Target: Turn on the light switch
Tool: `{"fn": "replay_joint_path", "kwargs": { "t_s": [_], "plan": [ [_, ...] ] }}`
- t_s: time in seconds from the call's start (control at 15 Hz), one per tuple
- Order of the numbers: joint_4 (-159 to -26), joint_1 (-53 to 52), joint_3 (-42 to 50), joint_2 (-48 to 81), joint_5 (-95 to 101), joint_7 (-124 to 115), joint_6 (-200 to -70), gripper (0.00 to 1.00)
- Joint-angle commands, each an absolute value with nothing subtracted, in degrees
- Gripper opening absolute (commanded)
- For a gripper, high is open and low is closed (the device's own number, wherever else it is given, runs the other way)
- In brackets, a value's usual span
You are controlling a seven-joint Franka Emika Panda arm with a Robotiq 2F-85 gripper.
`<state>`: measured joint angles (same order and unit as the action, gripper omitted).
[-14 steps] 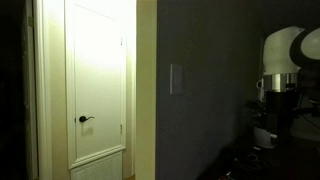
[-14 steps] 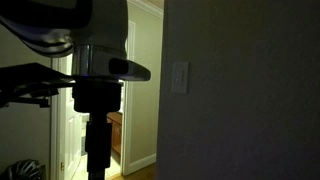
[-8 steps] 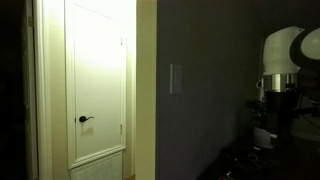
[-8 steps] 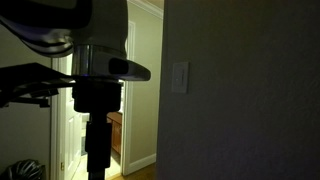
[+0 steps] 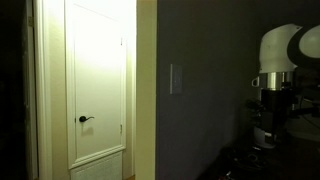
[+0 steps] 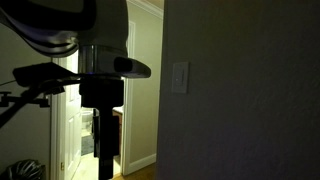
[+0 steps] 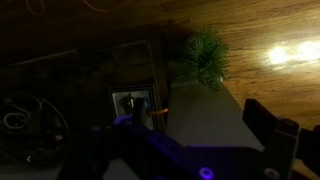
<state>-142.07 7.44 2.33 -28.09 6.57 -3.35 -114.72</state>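
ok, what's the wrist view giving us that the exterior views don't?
Wrist view only: looks down at a wooden floor with a small green plant and a bright glare on the boards. No wall is in sight.

Exterior views only: the light switch on the dark wall, seen in both exterior views. In an exterior view there is also the lit white door with its black lever handle, and the arm standing apart from the switch.

Both: a very dim scene with little detail in the shadows.

light switch (image 5: 176, 78) on dark wall (image 5: 220, 50) | arm (image 5: 283, 55) far rt, apart | door (image 5: 97, 80) lit, lever handle (image 5: 86, 119)
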Motion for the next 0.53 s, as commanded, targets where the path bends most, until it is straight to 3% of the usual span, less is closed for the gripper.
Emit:
{"fn": "replay_joint_path", "kwargs": {
  "t_s": [0.0, 0.47],
  "plan": [
    [-138.72, 5.86, 1.67, -24.66, 6.99, -3.25, -119.39, 1.00],
    [-130.72, 5.16, 1.47, -18.87, 6.28, -3.35, -127.66, 1.00]
  ]
}}
